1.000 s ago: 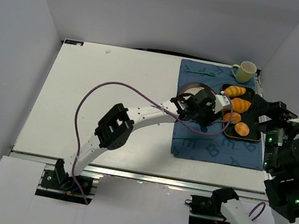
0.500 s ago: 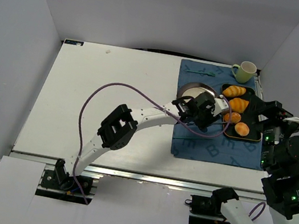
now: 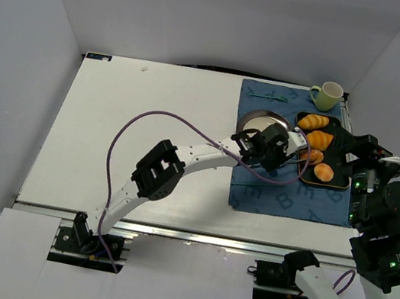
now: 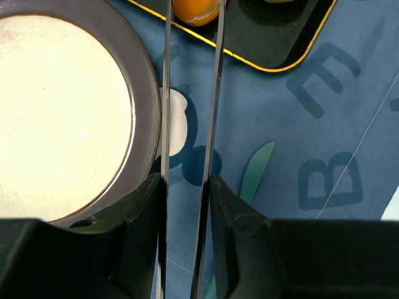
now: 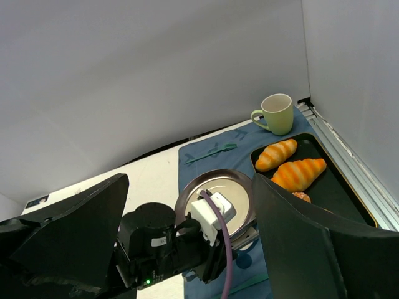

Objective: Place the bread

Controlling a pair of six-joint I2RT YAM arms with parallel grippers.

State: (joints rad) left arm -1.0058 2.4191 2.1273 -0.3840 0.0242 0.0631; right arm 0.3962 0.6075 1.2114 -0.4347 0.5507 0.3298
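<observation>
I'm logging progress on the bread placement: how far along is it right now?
Done: the left gripper is at the black yellow-edged tray. In hand: its thin fingers pinch the small round golden-orange bun, seemingly not yet lifted off that tray. Left: carry it over and set it down, likely on the round silver plate, which lies bare beside the tray. The right gripper is open, holding nothing.

White arm links (image 3: 203, 154), black joints (image 3: 156, 171), purple cable (image 3: 167, 114), thin metallic fingers (image 4: 214, 106).

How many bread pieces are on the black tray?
4: far croissant, second croissant just nearer, the bread between the left gripper's fingertips, paler bun nearest the robot. None seems hidden.
</observation>
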